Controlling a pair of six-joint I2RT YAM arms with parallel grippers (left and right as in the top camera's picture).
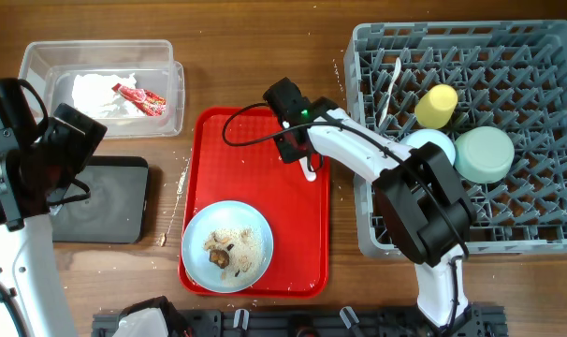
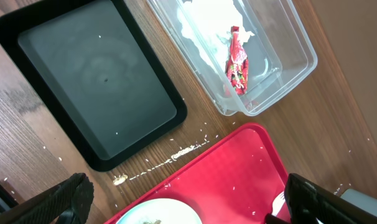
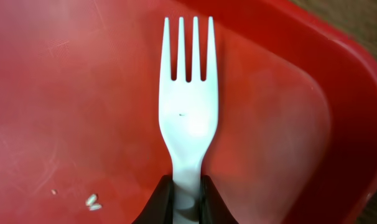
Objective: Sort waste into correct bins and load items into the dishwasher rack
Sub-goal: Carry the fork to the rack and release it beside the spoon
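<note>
— Overhead view first: where is the white plastic fork (image 1: 310, 170) found?

— It is seen at the large red serving tray (image 1: 255, 159), close to the right rim, under the tip of the right gripper (image 1: 304, 157). In the right wrist view the handle is clamped between the two dark fingers (image 3: 160, 202), and the tines are pointed away from them over the red surface. Whether the fork is lifted off the tray cannot be told.

— And the left gripper (image 2: 187, 183)?

— Its fingers are held wide apart and nothing is gripped. It hangs above the shallow black rectangular tray (image 2: 89, 74).

— How is the waste placed?

— Crumpled white paper napkins (image 1: 96, 92) and a small red-and-white wrapper (image 1: 141, 97) are kept in the clear rectangular plastic tub (image 1: 40, 56). White rice with brown food scraps (image 1: 229, 251) is left on the large light blue plate (image 1: 195, 243), which is set on the near end of the red tray. Loose rice grains (image 2: 176, 152) are scattered on the wooden table (image 1: 246, 56) between the black tray and the red tray.

— What is loaded in the large square grey plastic rack (image 1: 545, 140)?

— A small yellow cup (image 1: 437, 106), a light blue bowl (image 1: 431, 145), a pale green bowl (image 1: 483, 153) and a white plastic spoon (image 1: 388, 89) are seen inside it. The blue bowl is partly hidden by the right arm.
</note>
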